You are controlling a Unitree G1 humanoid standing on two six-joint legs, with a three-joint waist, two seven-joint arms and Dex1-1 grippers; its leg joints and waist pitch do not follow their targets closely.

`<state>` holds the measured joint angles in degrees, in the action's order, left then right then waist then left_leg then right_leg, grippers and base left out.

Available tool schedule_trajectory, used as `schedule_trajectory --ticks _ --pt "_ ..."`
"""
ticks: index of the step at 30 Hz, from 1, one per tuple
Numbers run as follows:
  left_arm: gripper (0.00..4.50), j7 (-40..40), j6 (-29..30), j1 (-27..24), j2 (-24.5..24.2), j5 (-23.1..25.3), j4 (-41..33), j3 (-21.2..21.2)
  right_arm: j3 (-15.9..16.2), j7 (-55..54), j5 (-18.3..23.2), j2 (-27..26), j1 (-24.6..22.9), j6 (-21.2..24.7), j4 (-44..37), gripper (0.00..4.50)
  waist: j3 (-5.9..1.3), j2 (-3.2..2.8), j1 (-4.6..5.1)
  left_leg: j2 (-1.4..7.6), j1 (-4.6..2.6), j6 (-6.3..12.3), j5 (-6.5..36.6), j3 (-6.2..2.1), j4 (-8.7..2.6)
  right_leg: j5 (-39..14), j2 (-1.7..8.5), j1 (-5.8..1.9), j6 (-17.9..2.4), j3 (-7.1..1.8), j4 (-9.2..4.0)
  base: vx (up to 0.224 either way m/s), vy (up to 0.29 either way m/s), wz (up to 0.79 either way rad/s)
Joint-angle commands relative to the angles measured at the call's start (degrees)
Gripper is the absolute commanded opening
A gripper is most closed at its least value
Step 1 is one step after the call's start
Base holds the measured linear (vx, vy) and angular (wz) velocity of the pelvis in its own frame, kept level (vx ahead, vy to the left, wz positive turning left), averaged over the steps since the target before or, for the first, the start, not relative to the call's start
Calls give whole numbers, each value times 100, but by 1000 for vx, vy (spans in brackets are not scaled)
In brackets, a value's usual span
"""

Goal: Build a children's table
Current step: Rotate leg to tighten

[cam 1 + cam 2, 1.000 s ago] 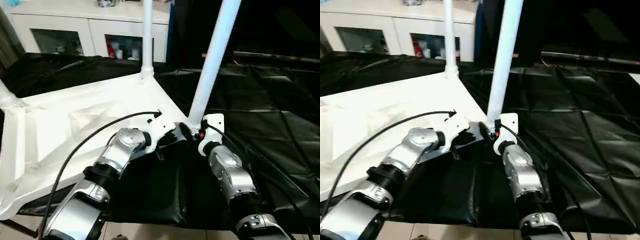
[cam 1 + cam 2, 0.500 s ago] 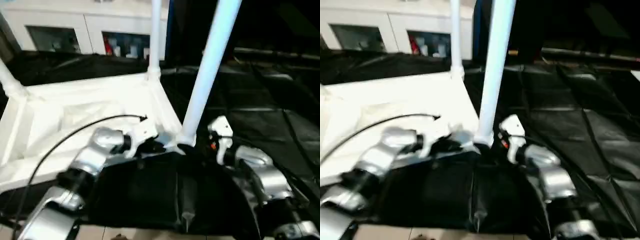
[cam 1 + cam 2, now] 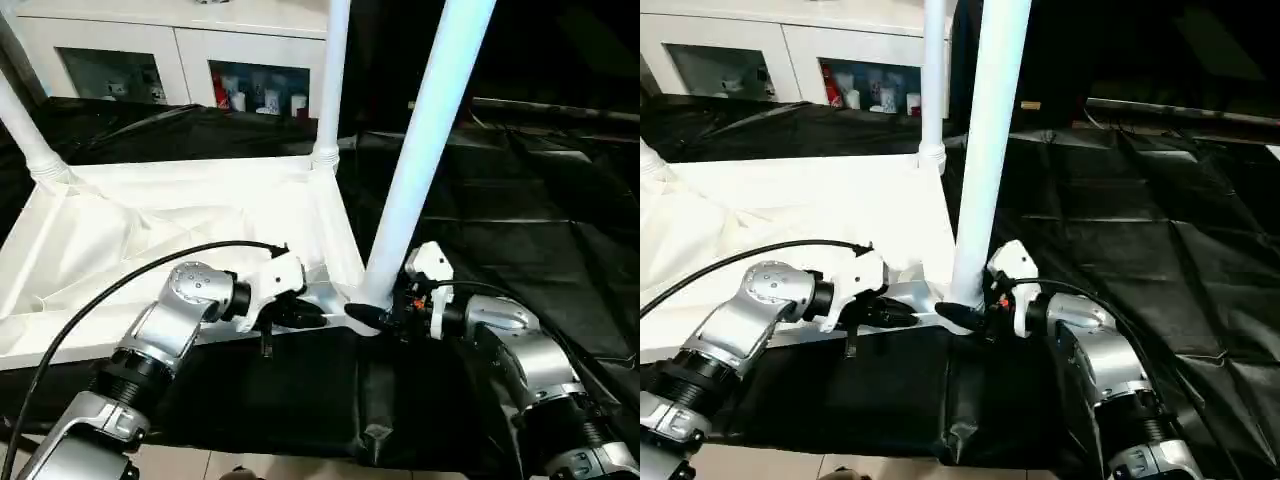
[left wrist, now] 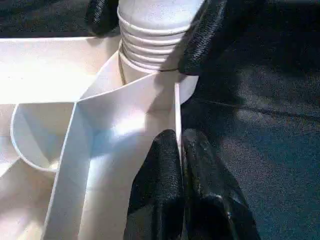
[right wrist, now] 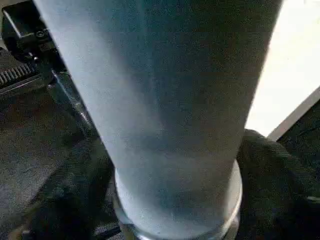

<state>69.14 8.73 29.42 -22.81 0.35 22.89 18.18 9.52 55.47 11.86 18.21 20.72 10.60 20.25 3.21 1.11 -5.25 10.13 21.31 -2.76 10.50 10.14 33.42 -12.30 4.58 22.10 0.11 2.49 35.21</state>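
The upturned white children's table (image 3: 150, 230) is laid on a black-draped tabletop (image 3: 520, 210) before a white cabinet (image 3: 150, 60). Its rim is pinched by the closed left gripper (image 4: 181, 150); the right gripper (image 3: 965, 318) is clamped around the near leg (image 3: 420, 160).

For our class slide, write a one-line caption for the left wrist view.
Left tool pinches the tabletop edge beside the leg's ribbed base, flanked by the right tool's fingers.

head eyes: above, facing down | wrists: close on leg (image 4: 155, 30) base (shared)
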Motion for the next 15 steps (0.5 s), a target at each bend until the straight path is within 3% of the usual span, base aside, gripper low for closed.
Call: schedule_trajectory --ticks 1,6,7,10,13,14,15 --pt "0 159 59 -128 11 -85 -109 111 5 40 48 43 -2 11 -68 350 -368 80 -18 312 -70 459 495 -63 -368 35 408 -246 -1526 -227 -295 0 0 0" --pt "0 137 119 -156 -6 -81 -128 123 -17 46 43 42 -16 28 -29 315 -361 88 -17 309 -75 457 562 -60 -366 -94 403 -239 -1524 -226 -308 0 0 0" --pt "0 133 132 -164 -12 -84 -134 124 -23 30 38 30 -24 20 -7 290 -363 83 -21 311 -79 447 574 -60 -367 -115 405 -239 -1522 -226 -307 0 0 0" --pt "0 96 176 -194 -17 -84 -137 125 -210 -315 59 -173 -31 -157 179 279 -364 83 -17 308 -81 419 605 -61 -369 -135 400 -230 -1516 -226 -309 0 0 0" --pt "0 -350 183 -110 154 53 102 63 -491 -1195 -16 -538 24 -300 542 272 -351 98 19 312 -72 294 791 -70 -392 -385 414 -225 -1476 -231 -333 0 0 0" --pt "0 -585 187 -46 261 104 238 18 -547 -1521 -80 -661 37 -338 647 271 -320 84 34 313 -115 84 1122 -79 -439 -930 414 -187 -1393 -233 -404 0 0 0" --pt "0 -585 187 -46 261 104 238 18 -547 -1521 -80 -661 37 -338 647 271 -322 92 30 319 -124 23 1243 -90 -446 -1101 424 -197 -1351 -232 -415 0 0 0"
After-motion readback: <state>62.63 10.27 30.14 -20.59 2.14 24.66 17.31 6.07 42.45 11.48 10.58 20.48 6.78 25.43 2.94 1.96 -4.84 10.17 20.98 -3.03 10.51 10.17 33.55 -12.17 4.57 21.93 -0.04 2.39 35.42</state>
